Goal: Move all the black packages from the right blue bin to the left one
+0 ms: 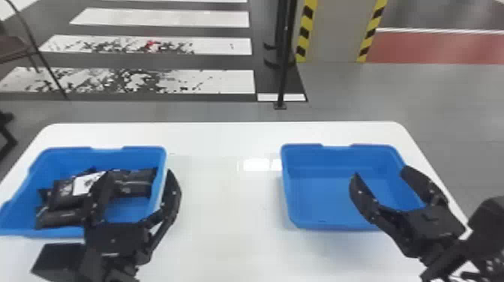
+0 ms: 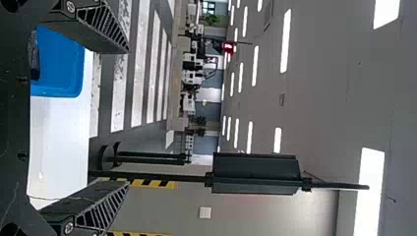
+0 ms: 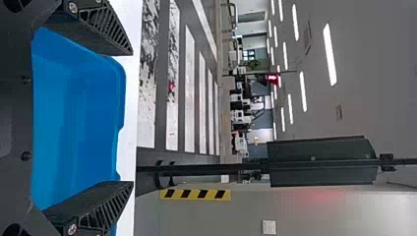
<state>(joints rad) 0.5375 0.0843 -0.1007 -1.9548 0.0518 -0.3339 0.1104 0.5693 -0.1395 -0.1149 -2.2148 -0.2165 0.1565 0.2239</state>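
Head view: black packages [image 1: 64,199] lie behind left gripper [image 1: 140,173], jaws parted

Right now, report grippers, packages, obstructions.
Left gripper open, right gripper open, both empty. Black packages in left bin, partly hidden behind left gripper. None seen in right bin.

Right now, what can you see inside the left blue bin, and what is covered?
The left blue bin holds several black packages, one with a white label. The left gripper covers part of them, so I cannot count them.

White table [image 1: 225,210]; white floor stripes [image 1: 210,80]; black pole [image 1: 284,78]; yellow-black striping [image 1: 305,35]; ceiling lights [image 2: 285,42].
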